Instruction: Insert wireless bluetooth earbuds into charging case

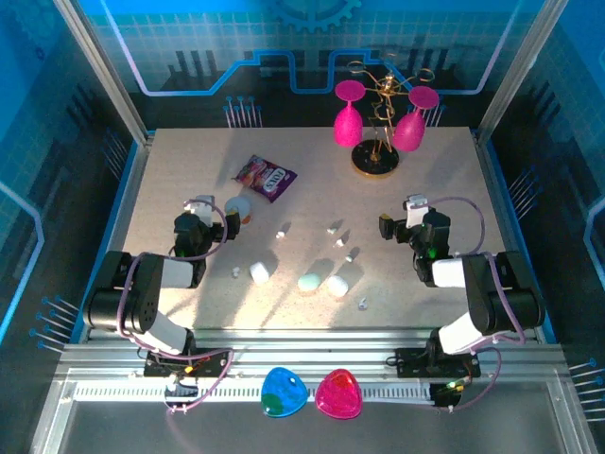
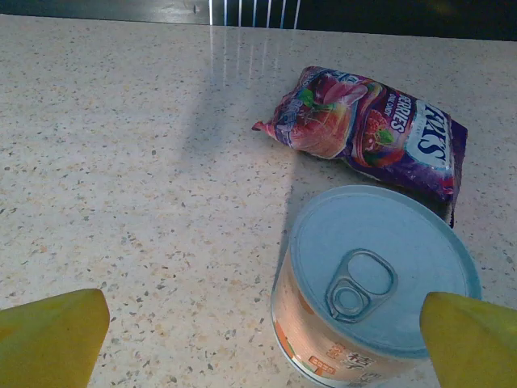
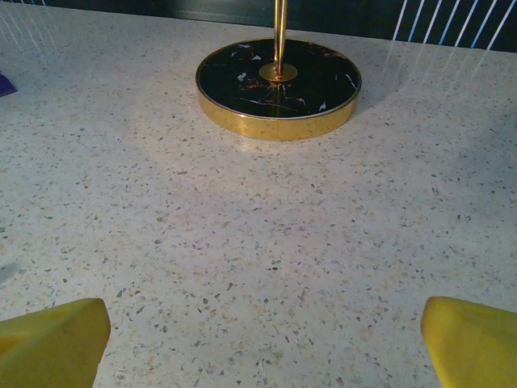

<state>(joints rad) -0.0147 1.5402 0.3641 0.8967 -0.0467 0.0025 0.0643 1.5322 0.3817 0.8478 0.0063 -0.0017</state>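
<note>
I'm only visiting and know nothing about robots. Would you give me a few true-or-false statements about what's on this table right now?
1. The left gripper and the right gripper both stand open, holding nothing. True.
2. The snack bag lies on top of the can. False: it lies on the table beside the can.
3. Two pink glasses hang upside down on the gold stand. True.
4. The earbuds sit in one pile. False: they lie scattered singly across the table.
</note>
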